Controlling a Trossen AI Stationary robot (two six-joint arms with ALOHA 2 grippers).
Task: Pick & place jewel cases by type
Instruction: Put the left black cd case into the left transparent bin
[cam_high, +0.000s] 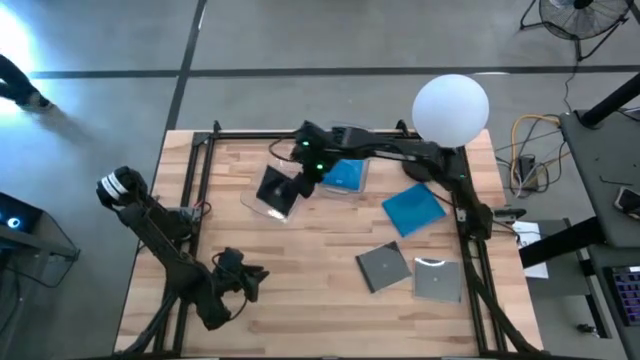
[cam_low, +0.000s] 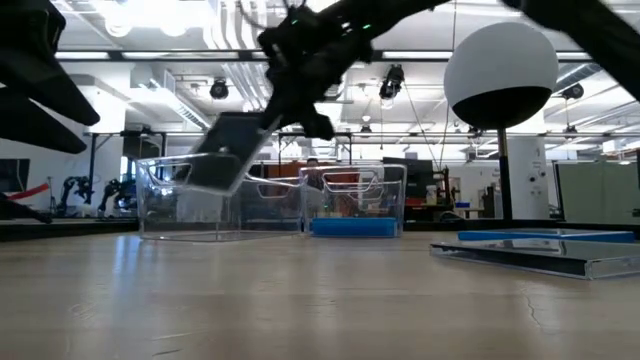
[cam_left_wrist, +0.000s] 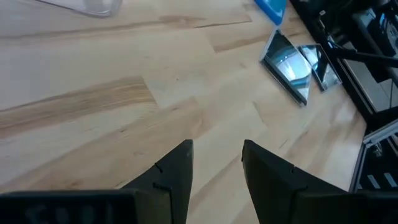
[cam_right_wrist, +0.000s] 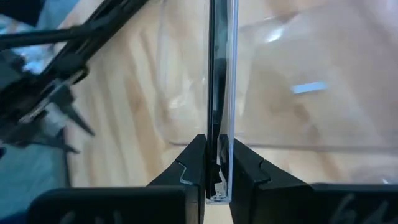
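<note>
My right gripper (cam_high: 296, 176) is shut on a dark jewel case (cam_high: 275, 188), which it holds in the air over the left clear bin (cam_high: 262, 207); in the low view this case (cam_low: 225, 150) tilts above the bin (cam_low: 190, 205). The right clear bin (cam_high: 362, 186) has a blue case (cam_low: 352, 228) lying flat on its floor. A second blue case (cam_high: 413, 208) and two grey cases (cam_high: 383, 267) (cam_high: 438, 280) lie flat on the table. My left gripper (cam_high: 252, 281) is open and waits near the table's near left corner, touching nothing. My right gripper pinches the dark jewel case between its two fingers (cam_right_wrist: 194, 163) at one edge (cam_right_wrist: 219, 155), a flat face against each finger. The fingers come from the table's right side, slanting down. The case is lifted clear and hangs tilted, its lower corner (cam_low: 205, 178) over the left bin.
The two clear bins stand side by side toward the table's far edge. A white globe lamp (cam_high: 451, 108) stands at the far right corner. Black frame rails (cam_high: 190, 180) run along the left and right edges. Bare wood (cam_high: 300, 270) lies in the table's middle and near part.
</note>
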